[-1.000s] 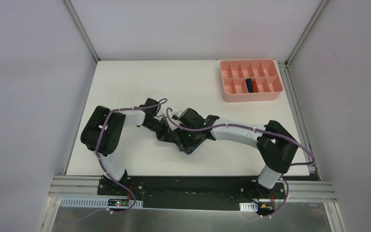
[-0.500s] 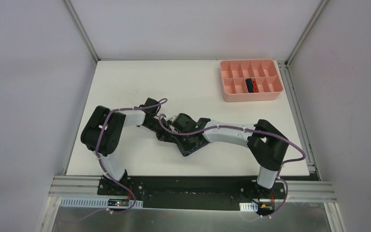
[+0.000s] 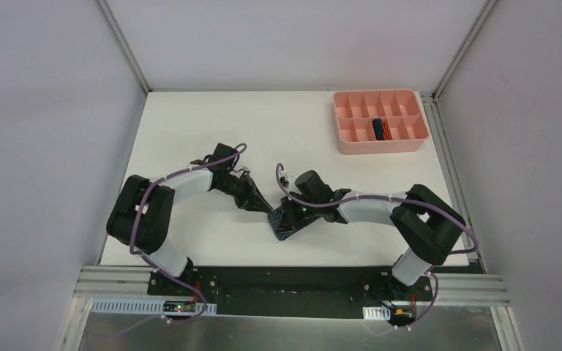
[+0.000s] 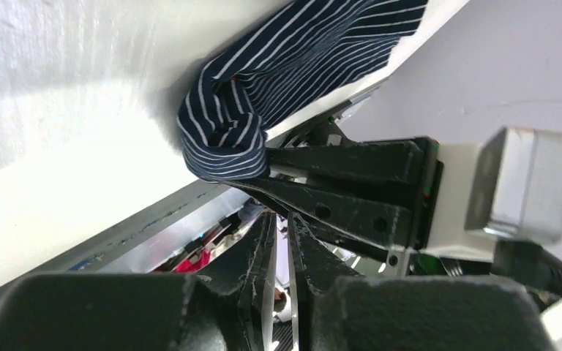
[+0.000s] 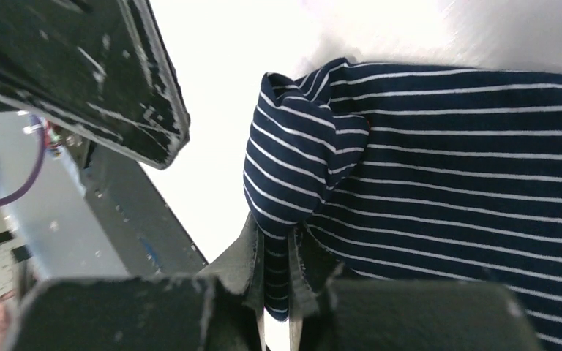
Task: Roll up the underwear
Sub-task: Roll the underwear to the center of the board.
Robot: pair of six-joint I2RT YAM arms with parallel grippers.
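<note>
White table (image 3: 190, 131) carrying striped underwear (image 3: 284, 223), long axis toward 2 o'clock. We are seeing right tool (image 5: 276, 292) pinching its bunched end; left tool (image 4: 282, 241) nearly clenched, empty, at 10 o'clock.

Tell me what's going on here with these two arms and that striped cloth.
The right gripper is shut on a bunched edge of the striped underwear, which lies near the front middle of the table. The left gripper sits just left of the cloth, holding nothing, jaws nearly closed. A second rolled pair already sits in the pink compartment tray at the far right.
</note>
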